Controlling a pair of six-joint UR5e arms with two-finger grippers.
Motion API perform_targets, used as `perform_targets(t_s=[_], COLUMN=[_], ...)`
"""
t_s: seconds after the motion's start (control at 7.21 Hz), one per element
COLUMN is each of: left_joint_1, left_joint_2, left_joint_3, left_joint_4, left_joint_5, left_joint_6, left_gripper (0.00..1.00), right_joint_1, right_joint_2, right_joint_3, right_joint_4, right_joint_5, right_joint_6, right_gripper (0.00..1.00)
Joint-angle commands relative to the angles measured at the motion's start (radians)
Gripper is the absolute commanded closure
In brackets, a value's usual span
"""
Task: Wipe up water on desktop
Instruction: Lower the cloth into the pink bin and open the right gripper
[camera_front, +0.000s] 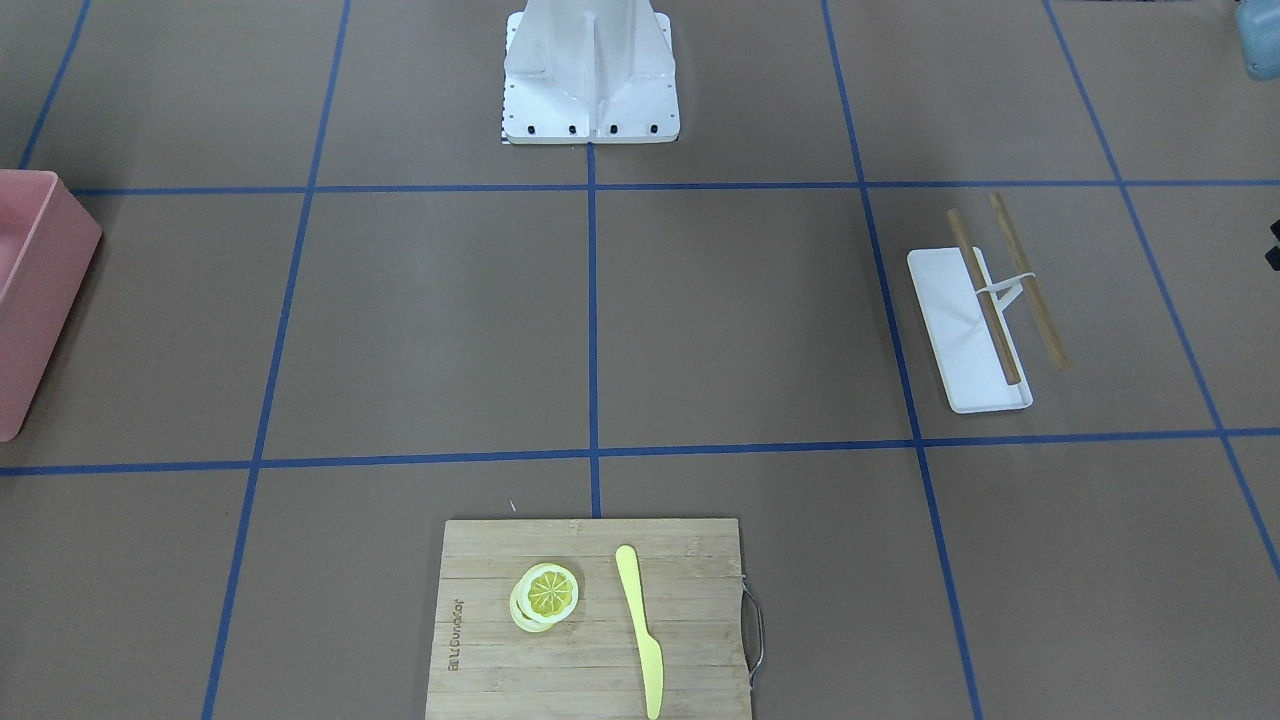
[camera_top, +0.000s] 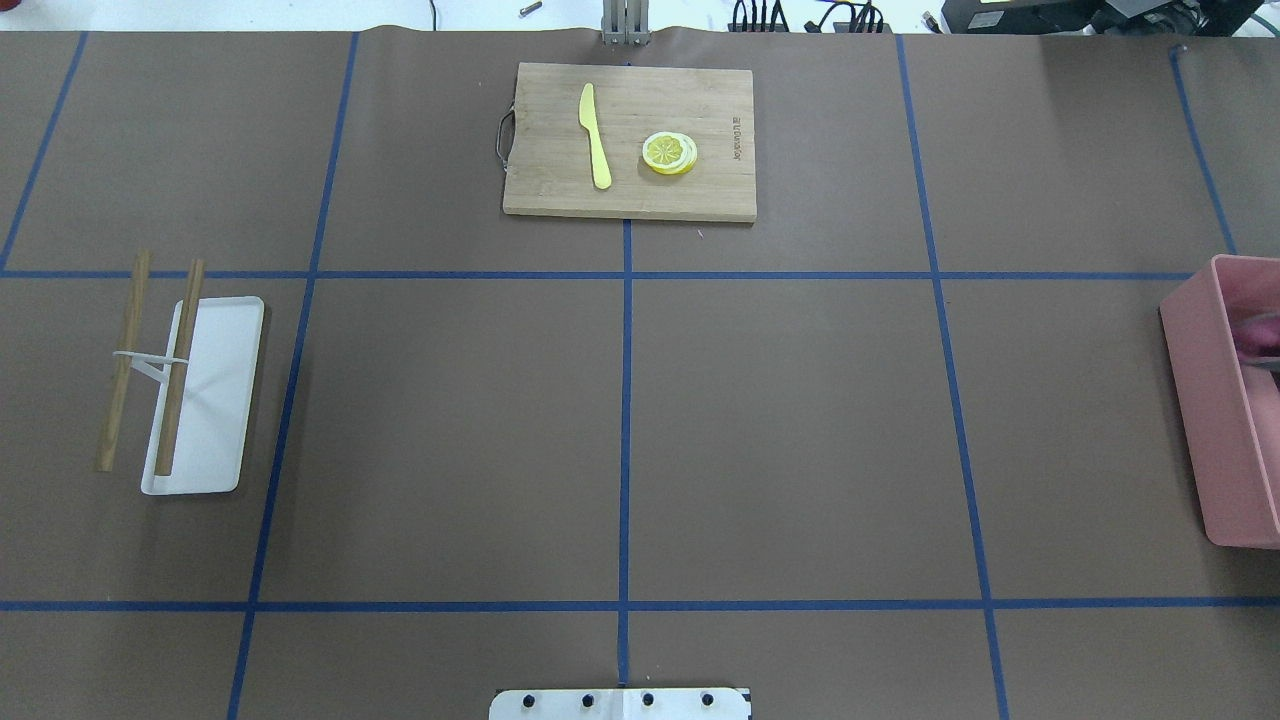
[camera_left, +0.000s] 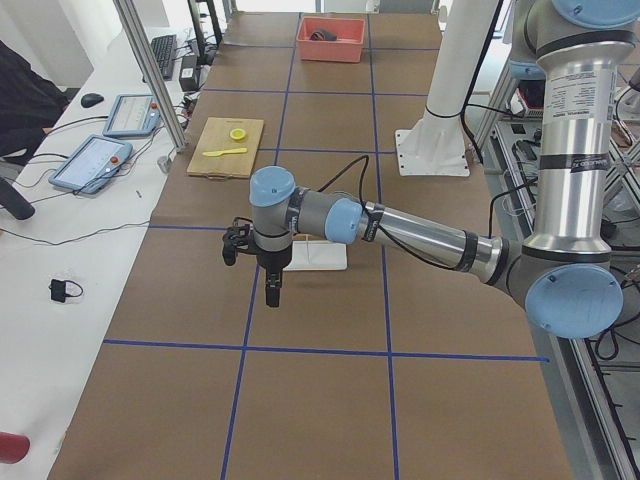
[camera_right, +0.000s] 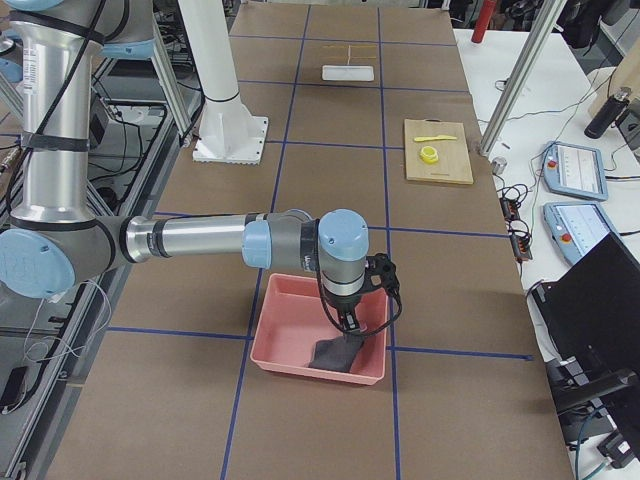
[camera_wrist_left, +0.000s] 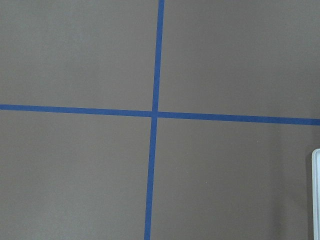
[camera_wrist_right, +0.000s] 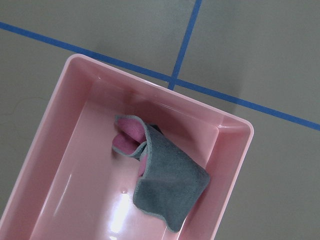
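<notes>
The brown desktop with blue tape lines shows no water that I can make out. A grey and pink cloth lies bunched in a pink bin at the table's right end. In the exterior right view my right gripper hangs inside the bin, right over the cloth; I cannot tell whether it is open or shut. My left gripper points down above bare desktop just beyond the white tray; it is open. Neither wrist view shows its own fingers.
A bamboo cutting board with a yellow knife and lemon slices lies at the far middle. The white tray with two wooden rods is on the left. The robot base stands at the near edge.
</notes>
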Motion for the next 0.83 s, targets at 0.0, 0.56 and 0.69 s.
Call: perform_targets(t_s=[0.0,0.56,0.69], left_joint_1=[-0.005,-0.126,-0.161], left_joint_2=[0.006,0.079,0.080], left_joint_3=[-0.008,0.052,0.116], left_joint_4=[0.000,0.015,0.009], left_joint_5=[-0.002,-0.002,-0.002], left_joint_6=[0.002,0.244,0.308], left_gripper=[0.02,0.02,0.02], right_joint_1=[0.000,0.000,0.000], right_joint_2=[0.100,0.154,0.155], right_joint_3=[-0.114,-0.138,-0.141], right_joint_4=[-0.014,-0.089,-0.103], right_joint_5=[-0.014,0.132,0.147], right_joint_6=[0.022,0.211,0.211], right_gripper=[0.00,0.00,0.00])
